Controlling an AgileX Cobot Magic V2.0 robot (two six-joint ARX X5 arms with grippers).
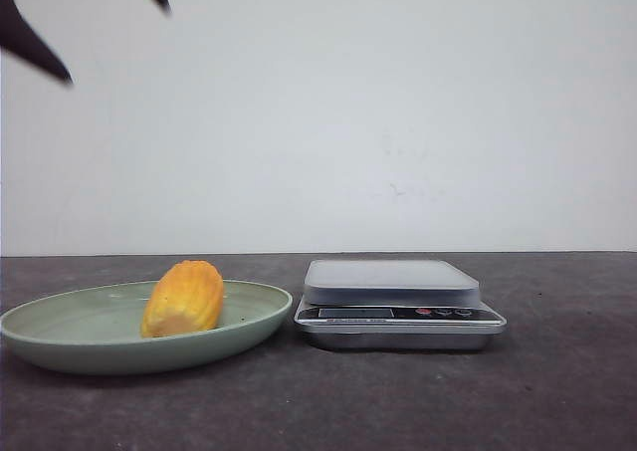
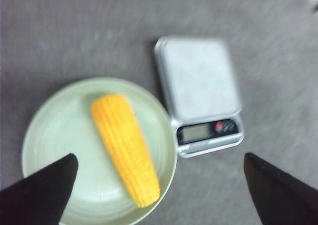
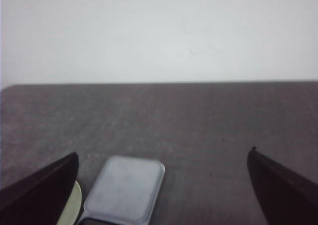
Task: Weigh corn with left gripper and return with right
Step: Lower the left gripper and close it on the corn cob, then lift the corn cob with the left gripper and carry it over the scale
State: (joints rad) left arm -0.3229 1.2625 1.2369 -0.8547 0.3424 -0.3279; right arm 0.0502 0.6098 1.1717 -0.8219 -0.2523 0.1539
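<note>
The corn (image 1: 183, 299), a yellow-orange cob, lies on a pale green plate (image 1: 60, 337) at the left of the table. In the left wrist view the corn (image 2: 126, 148) lies lengthwise on the plate (image 2: 49, 130), well below the camera. My left gripper (image 2: 160, 156) hangs open high above the plate and holds nothing; only its dark fingertips (image 1: 40, 48) show in the front view's upper left corner. My right gripper (image 3: 164, 153) is open and empty, raised over the table, and does not show in the front view.
A silver digital kitchen scale (image 1: 398, 302) with a flat grey platform stands just right of the plate, nothing on it. Its display and buttons (image 2: 206, 132) face the table's front. A white wall rises behind the dark table. The plate's rim (image 3: 72, 205) shows beside the left finger.
</note>
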